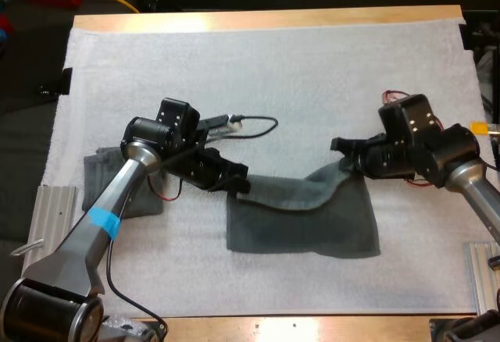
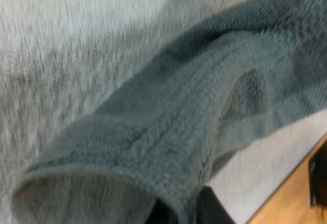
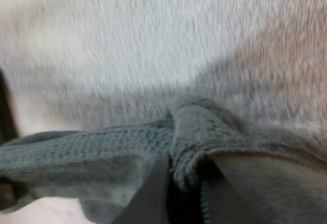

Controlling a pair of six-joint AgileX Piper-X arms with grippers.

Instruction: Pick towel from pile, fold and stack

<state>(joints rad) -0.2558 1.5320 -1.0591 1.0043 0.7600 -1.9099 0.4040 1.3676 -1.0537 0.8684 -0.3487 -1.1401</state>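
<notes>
A dark grey-green towel [image 1: 305,217] lies on the white mat, with its two far corners lifted. My left gripper [image 1: 238,186] is shut on the towel's far left corner; the towel [image 2: 194,127] drapes away from its fingers [image 2: 212,208]. My right gripper [image 1: 344,154] is shut on the far right corner, and the towel's edge [image 3: 199,132] is pinched between its fingers [image 3: 153,193]. A second grey-green towel [image 1: 105,174], folded, lies flat under my left arm at the mat's left side.
The white mat [image 1: 273,69] covers most of the wooden table [image 1: 258,19]. Metal rails sit at the near left [image 1: 55,217] and near right [image 1: 480,272] table edges.
</notes>
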